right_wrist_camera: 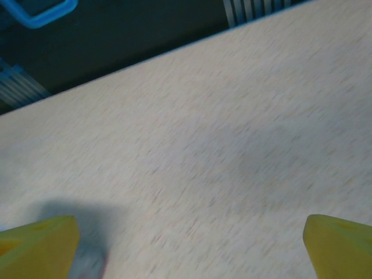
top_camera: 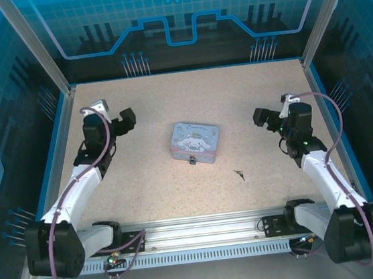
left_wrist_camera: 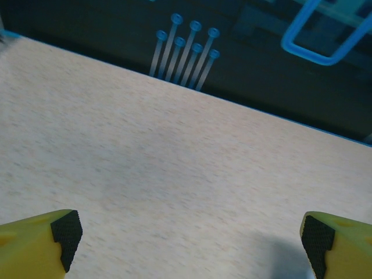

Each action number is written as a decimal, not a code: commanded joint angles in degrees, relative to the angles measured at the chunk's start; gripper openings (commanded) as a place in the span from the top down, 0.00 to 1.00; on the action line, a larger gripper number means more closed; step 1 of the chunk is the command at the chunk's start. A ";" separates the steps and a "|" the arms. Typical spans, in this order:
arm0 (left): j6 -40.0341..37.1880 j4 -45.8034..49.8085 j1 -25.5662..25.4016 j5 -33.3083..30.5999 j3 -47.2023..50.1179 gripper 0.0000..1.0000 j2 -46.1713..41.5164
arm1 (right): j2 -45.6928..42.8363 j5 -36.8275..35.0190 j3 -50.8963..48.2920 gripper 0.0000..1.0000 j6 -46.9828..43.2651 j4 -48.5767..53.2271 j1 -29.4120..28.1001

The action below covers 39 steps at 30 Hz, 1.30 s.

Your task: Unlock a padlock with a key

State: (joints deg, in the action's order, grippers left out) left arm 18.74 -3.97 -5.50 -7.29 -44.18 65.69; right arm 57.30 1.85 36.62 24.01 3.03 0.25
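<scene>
Top cam: fixed high behind the arm bases [top_camera: 54, 252], pitched down and forward. It's far enough back to take in the whole table [top_camera: 144, 184] up to the dark wall [top_camera: 177, 53].
Left wrist cam: low and close over the tabletop, looking past the left gripper [left_wrist_camera: 190, 247] to the table edge and wall.
Right wrist cam: same setup behind the right gripper [right_wrist_camera: 192, 244], rolled slightly.
All three share tabletop and wall.
</scene>
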 commanded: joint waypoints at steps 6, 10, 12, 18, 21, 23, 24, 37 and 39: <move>12.94 22.27 -9.34 6.21 1.21 0.01 -6.77 | -9.52 10.90 -1.93 0.00 8.28 20.11 -13.06; 16.93 23.91 -13.24 7.20 5.37 0.01 -10.74 | -12.11 10.04 -6.87 0.00 14.68 18.41 -22.26; 18.66 24.12 -15.04 7.82 7.09 0.01 -11.58 | -12.00 7.74 -8.02 0.00 16.94 17.94 -27.14; 21.49 23.58 -18.61 7.14 9.03 0.01 -11.56 | -5.16 1.20 -7.02 0.00 21.81 14.51 -39.95; 21.74 23.12 -18.95 6.40 8.69 0.01 -10.70 | 1.09 -0.85 -4.30 0.00 22.72 12.64 -43.88; 21.78 22.88 -19.01 6.20 8.14 0.01 -9.92 | 5.01 -0.92 -1.94 0.00 23.08 11.98 -45.08; 21.77 22.86 -19.01 6.13 7.74 0.01 -9.44 | 6.94 -0.73 -0.66 0.00 23.08 11.49 -45.48; 22.15 20.21 -18.84 2.46 2.46 0.01 -1.18 | 27.05 -0.81 14.76 0.00 23.28 10.24 -45.95; 22.12 20.09 -18.36 2.47 0.82 0.01 0.91 | 30.14 -0.54 17.39 0.00 23.21 10.19 -45.38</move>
State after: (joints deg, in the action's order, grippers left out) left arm 40.60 17.45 -24.16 -3.20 -40.32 64.64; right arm 84.73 1.50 50.48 46.59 13.52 -45.60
